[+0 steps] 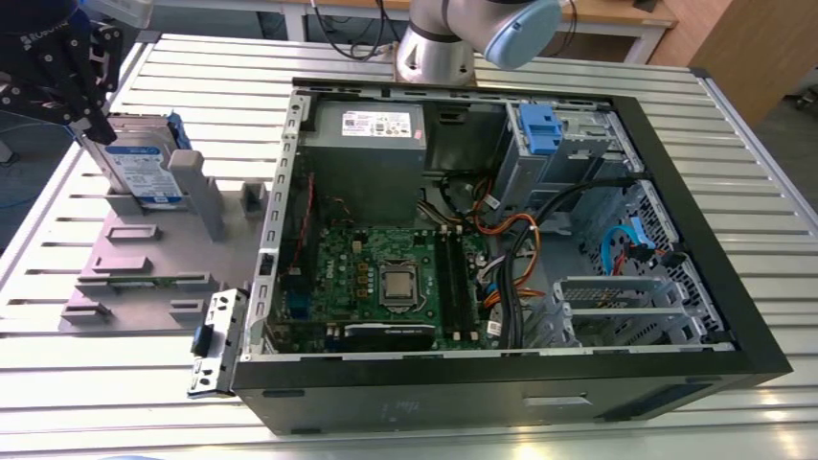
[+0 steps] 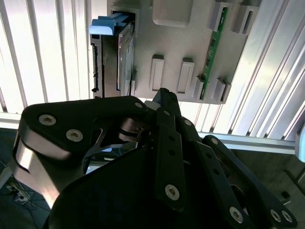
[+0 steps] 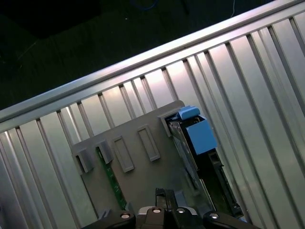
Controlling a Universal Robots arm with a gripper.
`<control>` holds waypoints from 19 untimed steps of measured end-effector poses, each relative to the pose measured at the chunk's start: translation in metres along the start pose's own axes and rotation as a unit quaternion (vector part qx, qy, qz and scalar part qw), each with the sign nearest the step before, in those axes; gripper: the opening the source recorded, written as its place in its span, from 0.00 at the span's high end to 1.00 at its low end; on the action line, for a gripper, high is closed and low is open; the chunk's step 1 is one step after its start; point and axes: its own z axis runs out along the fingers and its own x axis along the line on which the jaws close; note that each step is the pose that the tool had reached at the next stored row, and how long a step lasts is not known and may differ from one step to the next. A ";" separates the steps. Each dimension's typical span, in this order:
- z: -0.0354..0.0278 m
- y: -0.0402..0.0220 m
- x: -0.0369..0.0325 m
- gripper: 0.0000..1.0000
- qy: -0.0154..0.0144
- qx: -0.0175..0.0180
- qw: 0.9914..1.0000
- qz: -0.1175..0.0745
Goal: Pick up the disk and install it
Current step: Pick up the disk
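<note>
In exterior view, gripper (image 1: pixel 84 115) is cut off by pic edge; disk (image 1: pixel 138 171) upper end is partly hidden behind it. In second wrist view, pt. of grey holder (image 2: pixel 190 33) is covered by gripper.

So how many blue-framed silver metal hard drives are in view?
1. The silver, blue-framed hard drive stands on edge in the grey plastic holder, at the exterior view's left of the black computer case. Another could hide behind the blue plastic piece in the case's bay.

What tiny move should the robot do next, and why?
Probably lower the tool a little onto the top edge of the disk: it stands upright in the grey holder, not in the computer case, and the tool hangs right by its top.
</note>
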 end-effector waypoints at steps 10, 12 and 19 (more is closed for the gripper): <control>0.0001 0.0000 0.0001 0.89 0.000 0.000 1.000 -0.007; 0.0000 0.0000 0.0001 0.89 0.000 0.000 1.000 -0.008; 0.0000 0.0000 0.0001 0.89 0.000 0.000 1.000 -0.012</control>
